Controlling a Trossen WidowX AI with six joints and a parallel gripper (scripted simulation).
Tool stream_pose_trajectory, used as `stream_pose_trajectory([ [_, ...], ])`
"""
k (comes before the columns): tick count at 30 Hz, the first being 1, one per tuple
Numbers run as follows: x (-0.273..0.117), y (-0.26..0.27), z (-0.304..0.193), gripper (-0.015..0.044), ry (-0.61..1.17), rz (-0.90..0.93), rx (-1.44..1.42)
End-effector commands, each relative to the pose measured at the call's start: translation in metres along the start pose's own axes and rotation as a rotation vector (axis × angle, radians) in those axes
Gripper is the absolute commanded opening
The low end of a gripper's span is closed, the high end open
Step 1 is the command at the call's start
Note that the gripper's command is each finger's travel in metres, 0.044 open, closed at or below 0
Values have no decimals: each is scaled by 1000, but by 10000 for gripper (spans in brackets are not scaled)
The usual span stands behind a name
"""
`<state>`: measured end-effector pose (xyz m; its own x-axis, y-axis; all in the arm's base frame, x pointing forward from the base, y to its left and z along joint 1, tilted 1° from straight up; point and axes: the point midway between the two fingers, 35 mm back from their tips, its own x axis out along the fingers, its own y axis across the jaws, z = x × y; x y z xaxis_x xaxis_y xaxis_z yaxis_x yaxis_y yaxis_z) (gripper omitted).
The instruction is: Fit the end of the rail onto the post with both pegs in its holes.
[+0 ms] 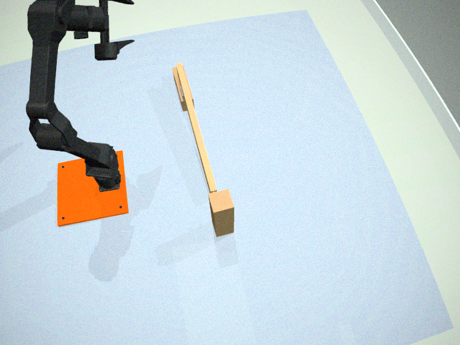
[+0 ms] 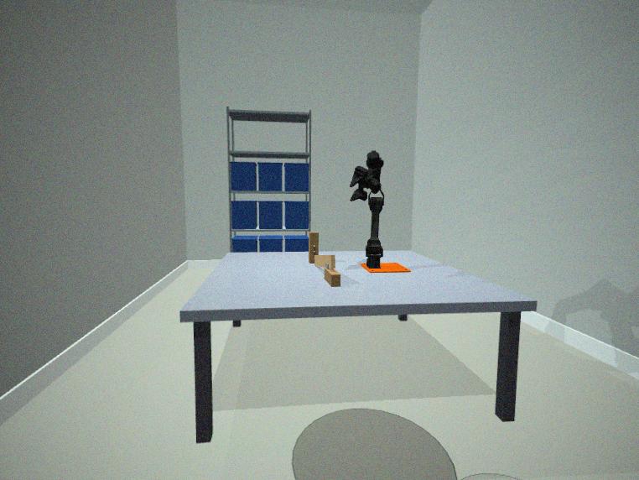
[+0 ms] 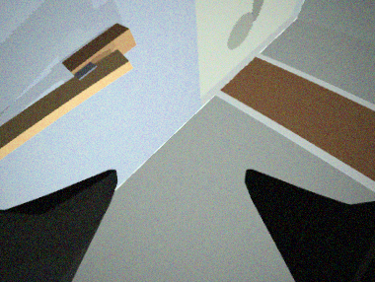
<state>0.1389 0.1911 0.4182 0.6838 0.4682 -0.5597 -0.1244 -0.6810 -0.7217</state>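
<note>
The long wooden rail (image 1: 200, 145) (image 2: 324, 260) (image 3: 46, 109) runs from the low footboard block (image 1: 184, 106) (image 2: 335, 279) (image 3: 129, 38) to the post. Its far end lies at the small grey-blue bracket (image 1: 181, 89) (image 2: 326, 266) (image 3: 85, 71); how it seats there is unclear. Its near end is right in front of the upright wooden post (image 1: 222, 201) (image 2: 313, 253). A gap, the pegs' fit and that end's height are too small to judge. My gripper (image 1: 132, 22) (image 2: 352, 192) (image 3: 183, 176) is wide open and empty, high above the table and well away from the rail.
The arm stands on an orange base plate (image 1: 79, 193) (image 2: 394, 268) beside the rail. The blue-topped table (image 1: 297, 222) (image 2: 257, 289) ends beyond the block. A shelf rack with blue bins (image 2: 271, 215) stands far behind the table.
</note>
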Motion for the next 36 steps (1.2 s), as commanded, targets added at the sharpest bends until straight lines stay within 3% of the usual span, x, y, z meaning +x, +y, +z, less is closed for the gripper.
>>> stream_pose_trajectory([
  [1,43,20,-10,440,40,152,84],
  [7,101,64,-36,440,77,374,182],
  [16,165,182,-88,440,85,718,477],
  [26,173,329,-116,440,-1,978,906],
  [36,176,335,-114,440,-4,980,915],
])
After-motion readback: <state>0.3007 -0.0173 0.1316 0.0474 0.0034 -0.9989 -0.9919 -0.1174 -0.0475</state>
